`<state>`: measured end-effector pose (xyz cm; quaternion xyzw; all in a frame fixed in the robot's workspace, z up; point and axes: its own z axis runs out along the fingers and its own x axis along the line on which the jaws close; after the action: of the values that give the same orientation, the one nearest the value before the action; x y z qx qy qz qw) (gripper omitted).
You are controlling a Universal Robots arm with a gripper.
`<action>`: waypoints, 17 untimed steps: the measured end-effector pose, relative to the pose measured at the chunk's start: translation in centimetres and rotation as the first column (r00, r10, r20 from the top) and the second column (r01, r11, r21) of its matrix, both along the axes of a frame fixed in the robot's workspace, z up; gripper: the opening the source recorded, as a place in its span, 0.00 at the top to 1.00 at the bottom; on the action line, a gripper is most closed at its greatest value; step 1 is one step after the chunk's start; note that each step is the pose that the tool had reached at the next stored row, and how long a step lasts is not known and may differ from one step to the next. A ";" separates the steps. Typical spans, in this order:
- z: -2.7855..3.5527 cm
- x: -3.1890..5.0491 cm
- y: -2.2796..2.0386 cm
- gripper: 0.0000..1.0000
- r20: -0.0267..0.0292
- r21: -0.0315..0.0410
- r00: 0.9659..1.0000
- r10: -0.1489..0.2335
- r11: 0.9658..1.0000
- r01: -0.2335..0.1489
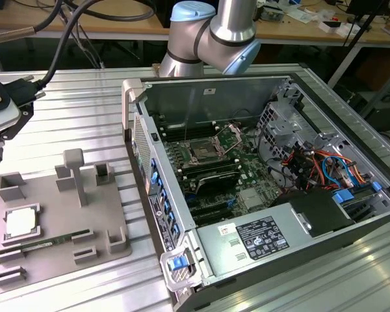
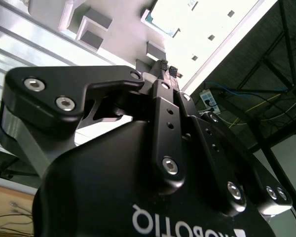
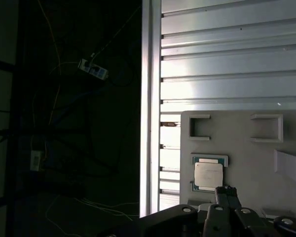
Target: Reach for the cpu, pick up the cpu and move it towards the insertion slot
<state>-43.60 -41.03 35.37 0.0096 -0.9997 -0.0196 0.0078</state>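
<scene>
Currently in the reach step, the pincer (image 3: 226,190) hovers empty and closed narrow near the cpu (image 3: 208,175); grasping requires opening it.

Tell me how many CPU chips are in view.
1. The cpu lies in its recess on the grey holder plate, at the exterior view's left. The insertion slot looks empty.

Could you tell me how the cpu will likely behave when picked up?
The cpu looks flat and rigid, so it probably won't flex. Its metal top looks smooth, so possibly slippery. It sits in a tray recess, so pushing likely won't slide it.
</scene>
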 end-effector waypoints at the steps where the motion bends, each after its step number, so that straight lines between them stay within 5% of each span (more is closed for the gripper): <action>1: 0.00 0.00 0.00 0.89 0.000 0.000 1.000 0.000 1.000 0.000; 5: 0.00 0.00 -0.02 0.83 0.000 0.000 1.000 0.000 1.000 0.000; 8: 0.00 0.00 -0.02 0.64 0.000 0.001 1.000 0.000 1.000 0.000; 10: 0.00 0.00 -0.03 0.64 0.000 0.001 1.000 0.000 1.000 0.000; 14: -0.03 0.00 -0.07 0.34 0.000 0.001 1.000 0.000 1.000 0.000; 17: -0.14 -0.01 -0.09 0.22 -0.001 0.001 1.000 0.000 1.000 0.000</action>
<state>-43.61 -41.12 35.23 0.0097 -0.9997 -0.0202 0.0081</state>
